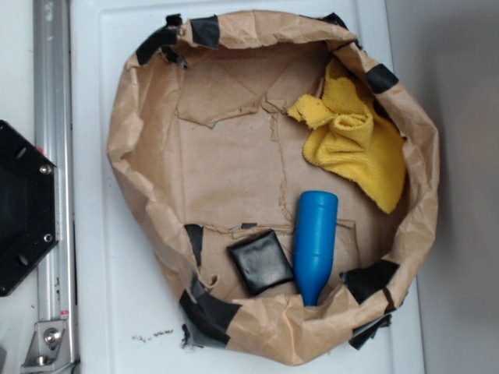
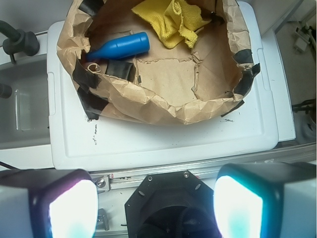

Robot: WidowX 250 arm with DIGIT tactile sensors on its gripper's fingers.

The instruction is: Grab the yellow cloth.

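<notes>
— Wrist view first: how do the jaws (image 2: 156, 203) stand?

— Apart, with nothing between them. The two pads glow pale at the bottom corners of the picture, and only the black mount (image 2: 168, 203) and a metal rail (image 2: 208, 166) show in the gap. They are well clear of everything in the paper.

— What lies beyond them?

— A white worktop (image 2: 148, 144), and on it a brown paper bag (image 2: 148, 101) rolled down into a bowl, patched with black tape along its rim.

— And the yellow cloth (image 2: 171, 20)?

— Inside the bag, at the far side from the jaws. It is crumpled, with folds, and leans against the paper wall.

— Does the exterior view agree?

— Yes. There the yellow cloth (image 1: 355, 140) sits in the upper right part of the bag (image 1: 234, 156), partly draped up the wall. A blue bottle (image 1: 315, 243) lies just below it, close to its lower edge; I cannot tell whether they touch. A small black square block (image 1: 260, 261) lies just beside the bottle, to its left.

— Are the jaws seen in that view?

— No, only the black mount (image 1: 23, 206) at the left edge beside the rail (image 1: 53, 195).
</notes>
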